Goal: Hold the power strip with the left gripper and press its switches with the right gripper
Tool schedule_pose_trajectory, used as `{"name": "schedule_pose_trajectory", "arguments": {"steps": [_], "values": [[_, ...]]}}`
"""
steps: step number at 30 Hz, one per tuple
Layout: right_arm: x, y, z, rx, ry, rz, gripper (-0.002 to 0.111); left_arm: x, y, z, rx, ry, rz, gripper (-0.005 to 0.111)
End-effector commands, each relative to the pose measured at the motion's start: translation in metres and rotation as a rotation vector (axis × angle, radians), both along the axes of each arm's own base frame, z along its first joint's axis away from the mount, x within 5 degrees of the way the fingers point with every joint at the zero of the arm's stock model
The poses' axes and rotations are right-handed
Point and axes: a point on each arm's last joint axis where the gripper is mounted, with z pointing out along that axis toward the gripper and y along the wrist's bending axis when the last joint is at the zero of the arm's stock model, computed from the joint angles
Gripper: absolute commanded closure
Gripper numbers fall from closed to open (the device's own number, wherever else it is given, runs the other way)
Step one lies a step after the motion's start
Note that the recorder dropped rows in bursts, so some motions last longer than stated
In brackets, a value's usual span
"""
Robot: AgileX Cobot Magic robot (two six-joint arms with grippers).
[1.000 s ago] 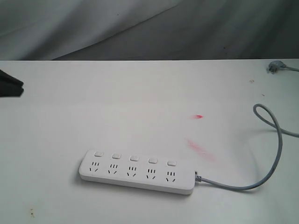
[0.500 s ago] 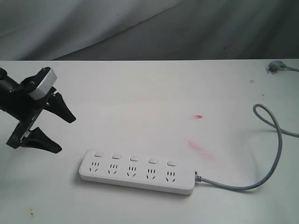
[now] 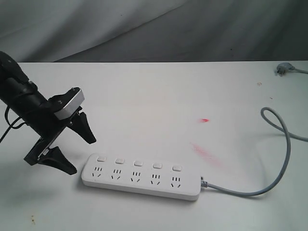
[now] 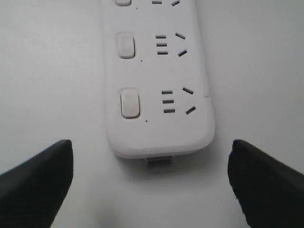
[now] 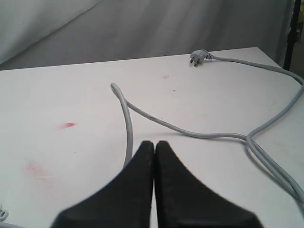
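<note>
Now the power strip [image 3: 140, 177] is seen lying flat on the white table [image 3: 144, 96], low in the exterior view. Its five switches [image 3: 138, 163] are ranged in a row along the far side of the sockets. A grey cord [image 3: 284, 159] is led off from its right end in a wide loop.

The left gripper [image 3: 82, 155] is held just beside the strip's left end. Its two black fingers are spread wide, nothing is gripped between them, and the strip is not touched. Whether the lower finger rests on the table cannot be made out; perhaps it hangs just above.

The right gripper [image 5: 154, 145] is shown only in its own wrist view. Its fingers are pressed together with nothing between them, and the cord's loop lies beyond the tips. A plug [image 5: 198, 57] lies at the table's far edge, and red smears [image 3: 205, 120] mark the surface.
</note>
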Motion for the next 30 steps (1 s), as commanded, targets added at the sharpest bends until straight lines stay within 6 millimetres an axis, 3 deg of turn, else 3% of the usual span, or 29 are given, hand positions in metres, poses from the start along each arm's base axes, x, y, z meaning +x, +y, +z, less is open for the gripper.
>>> {"name": "schedule_pose_trajectory", "arguments": {"steps": [1,8,15,30], "values": [[0.000,0.000,-0.001,0.000,-0.004,-0.007,0.108,0.000,-0.004,-0.001,-0.014,0.001,-0.007,0.024],[0.000,0.000,-0.001,0.000,-0.004,-0.007,0.108,-0.001,-0.022,-0.008,-0.045,0.029,-0.022,0.024],[0.000,0.000,-0.001,0.000,-0.004,-0.007,0.108,-0.011,-0.023,-0.015,-0.044,0.070,-0.027,0.024],[0.000,0.000,-0.001,0.000,-0.004,-0.007,0.108,-0.011,-0.024,-0.025,-0.050,0.100,-0.021,0.026]]}}
